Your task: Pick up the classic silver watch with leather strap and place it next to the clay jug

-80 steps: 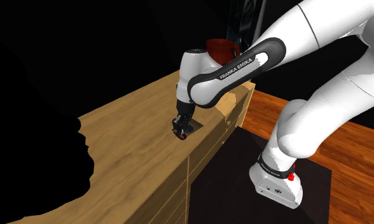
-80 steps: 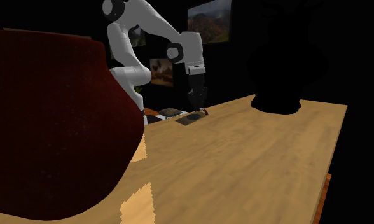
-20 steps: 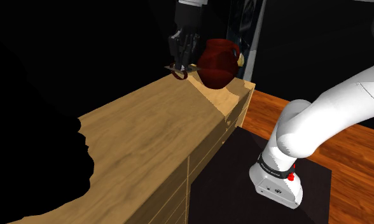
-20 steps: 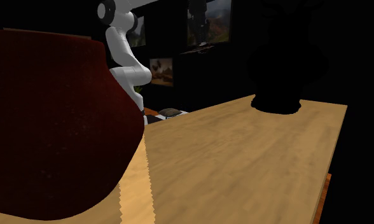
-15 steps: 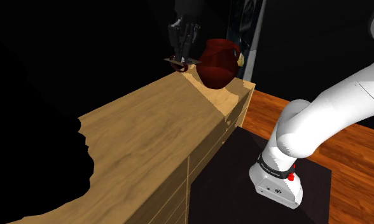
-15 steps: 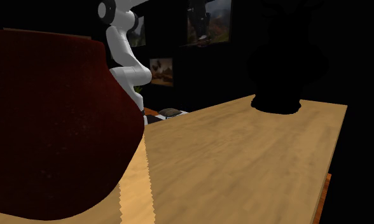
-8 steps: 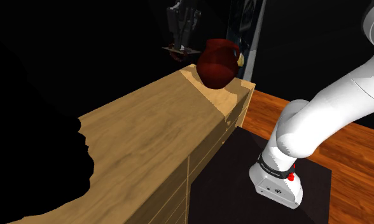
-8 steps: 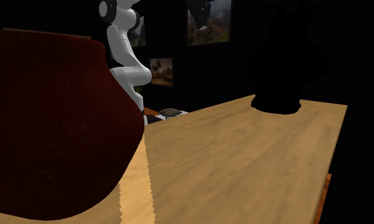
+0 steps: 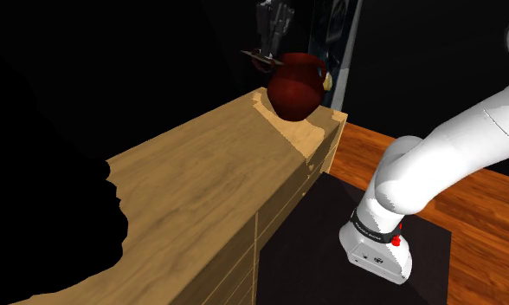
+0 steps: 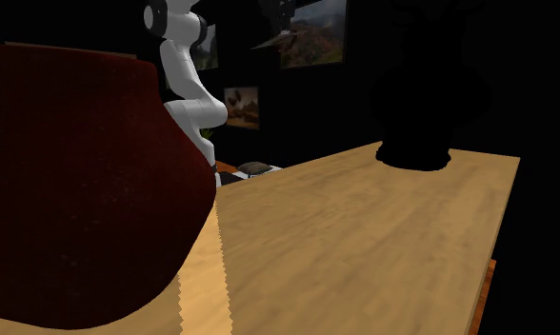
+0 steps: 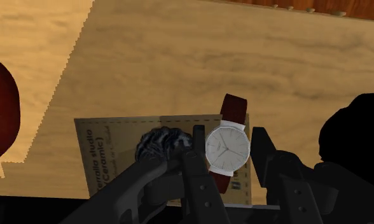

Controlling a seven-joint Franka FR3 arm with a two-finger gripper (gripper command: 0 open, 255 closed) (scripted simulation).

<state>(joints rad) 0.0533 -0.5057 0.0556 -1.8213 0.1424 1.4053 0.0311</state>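
In the wrist view the watch (image 11: pixel 228 149) has a silver round face and a dark red strap, and my gripper (image 11: pixel 229 158) is shut on it, one finger on each side of the case. A flat tan printed card (image 11: pixel 116 159) shows right behind the watch. In the shoulder view the gripper (image 9: pixel 269 48) holds the watch (image 9: pixel 265 58) in the air, just above and to the left of the dark red jug (image 9: pixel 296 84). The jug (image 10: pixel 78 190) looms in the second exterior view's foreground, with the gripper (image 10: pixel 279 27) and watch (image 10: pixel 280 41) high at the back.
The jug stands at the far end of a long wooden dresser top (image 9: pixel 201 165). A black shape (image 10: pixel 426 95) stands on the top at the second exterior view's right. My base (image 9: pixel 378 247) sits on a dark mat over wood floor (image 9: pixel 469 199).
The gripper has carried the watch from the dresser's middle up to the jug's end. Over the last second it rose and shifted to the shoulder view's right, closer above the jug.
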